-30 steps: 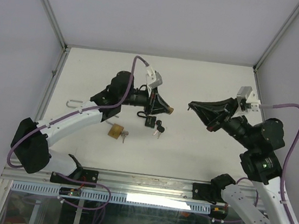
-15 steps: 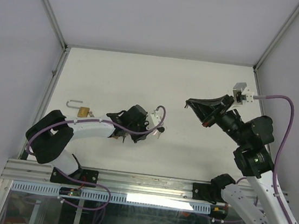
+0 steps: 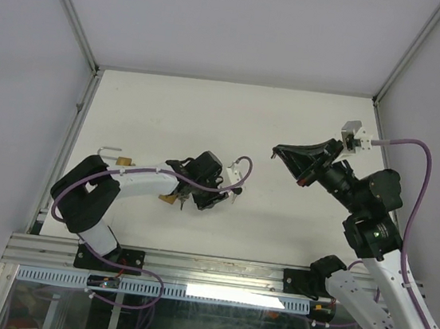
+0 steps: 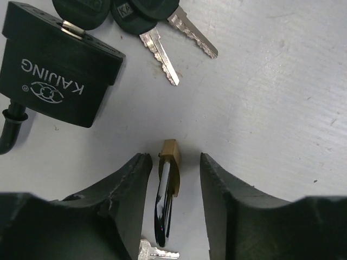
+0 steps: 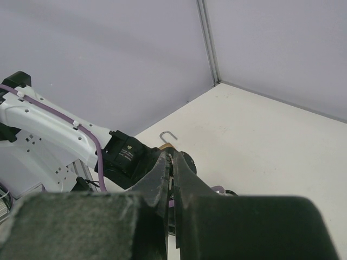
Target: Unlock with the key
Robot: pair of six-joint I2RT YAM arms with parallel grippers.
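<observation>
Loosely, left fingers straddle a brass padlock without touching; black padlock and keys lie just beyond; right fingers clenched.

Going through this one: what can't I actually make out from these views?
Top view: black padlock hidden beneath the left gripper and its wrist.
Left wrist view: black padlock's shackle cut off by the left edge; locked or not, cannot tell.
Left wrist view: brass padlock seen edge-on; keyhole hidden.
Right wrist view: open-shackle padlock tiny, partly behind the left arm.
</observation>
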